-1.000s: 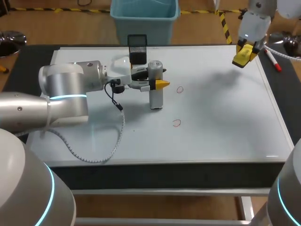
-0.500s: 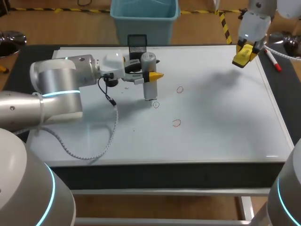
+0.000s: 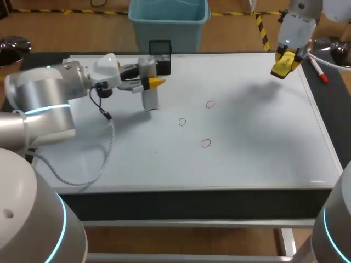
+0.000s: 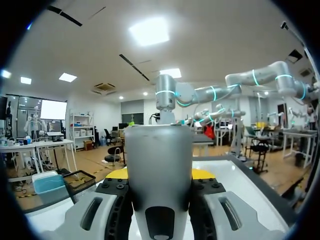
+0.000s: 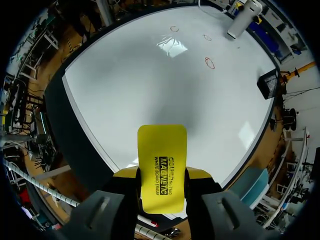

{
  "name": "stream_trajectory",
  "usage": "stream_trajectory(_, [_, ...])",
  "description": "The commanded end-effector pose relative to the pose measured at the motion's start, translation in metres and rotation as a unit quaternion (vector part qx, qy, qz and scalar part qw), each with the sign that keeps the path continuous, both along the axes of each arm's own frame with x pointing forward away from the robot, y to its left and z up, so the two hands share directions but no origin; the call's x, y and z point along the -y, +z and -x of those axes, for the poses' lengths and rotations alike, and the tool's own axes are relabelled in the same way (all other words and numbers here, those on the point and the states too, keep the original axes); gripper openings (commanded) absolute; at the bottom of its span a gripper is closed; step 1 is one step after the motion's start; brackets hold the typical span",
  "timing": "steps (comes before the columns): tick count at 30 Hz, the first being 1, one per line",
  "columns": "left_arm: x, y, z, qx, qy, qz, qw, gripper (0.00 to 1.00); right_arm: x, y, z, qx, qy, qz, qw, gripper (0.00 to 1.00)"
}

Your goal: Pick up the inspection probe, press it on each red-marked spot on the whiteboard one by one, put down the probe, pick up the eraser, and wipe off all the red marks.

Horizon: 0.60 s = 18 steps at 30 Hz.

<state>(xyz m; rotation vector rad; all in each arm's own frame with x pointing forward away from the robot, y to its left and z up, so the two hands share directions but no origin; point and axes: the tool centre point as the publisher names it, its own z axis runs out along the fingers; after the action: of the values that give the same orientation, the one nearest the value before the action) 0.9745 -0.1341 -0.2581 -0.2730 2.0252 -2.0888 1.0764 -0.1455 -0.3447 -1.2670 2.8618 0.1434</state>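
Head view: left gripper [image 3: 156,82] clamped on upright grey probe [image 3: 149,94] near the whiteboard's [image 3: 258,153] far edge, left of centre. Right gripper [image 3: 285,62] grips yellow eraser [image 5: 161,160] over the far right corner. Three red marks [image 3: 205,143] mid-board.

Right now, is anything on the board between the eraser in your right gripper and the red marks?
Nothing visible does. The whiteboard between the eraser in the right gripper and the three red marks is bare. The probe, held in the left gripper, is on the marks' far side, out of that path.
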Motion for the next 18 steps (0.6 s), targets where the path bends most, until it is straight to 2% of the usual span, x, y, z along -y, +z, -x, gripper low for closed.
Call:
stream_trajectory(1, [-0.025,0.006,0.001,0.001,0.018,0.001,1.0,0.0,0.001,0.001,0.0,0.0,0.001,0.002,1.0,0.0])
stream_trajectory(11, [-0.057,0.002,-0.021,0.006,0.028,0.009,1.0,0.0,0.001,0.001,0.0,0.0,0.001,0.002,1.0,0.0])
stream_trajectory(18, [-0.065,-0.003,-0.035,-0.001,0.027,0.013,1.0,0.0,0.001,0.001,0.0,0.0,0.001,0.002,1.0,0.0])
